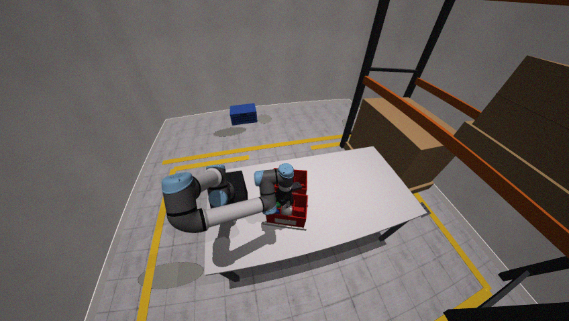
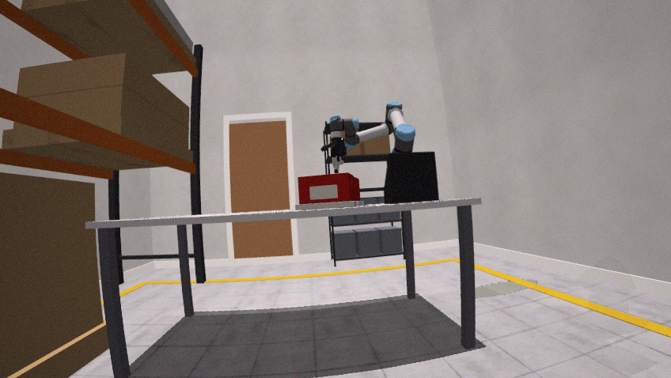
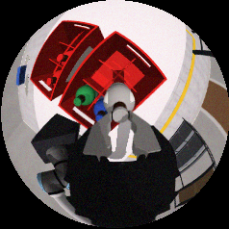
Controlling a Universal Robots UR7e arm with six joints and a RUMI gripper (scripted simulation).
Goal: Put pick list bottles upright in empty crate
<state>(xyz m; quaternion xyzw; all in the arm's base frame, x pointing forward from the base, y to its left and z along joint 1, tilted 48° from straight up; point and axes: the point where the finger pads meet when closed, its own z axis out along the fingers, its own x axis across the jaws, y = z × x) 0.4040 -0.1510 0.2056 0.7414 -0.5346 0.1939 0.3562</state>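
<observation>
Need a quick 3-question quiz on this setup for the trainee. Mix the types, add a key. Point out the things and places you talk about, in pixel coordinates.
1. Multiple choice. In the wrist view, which colour is the bottle right next to the green bottle (image 1: 278,205) (image 3: 85,94)?
a) yellow
b) blue
c) orange

2. True or false. The gripper (image 1: 286,204) (image 2: 336,166) (image 3: 119,112) has its fingers wide open, with nothing between them.

3. Fill in the blank. The crate under the gripper (image 1: 286,221) (image 2: 305,189) (image 3: 155,73) and the other crate (image 1: 300,175) (image 3: 64,30) are both coloured ____.

Key: 1 b; 2 false; 3 red
</observation>
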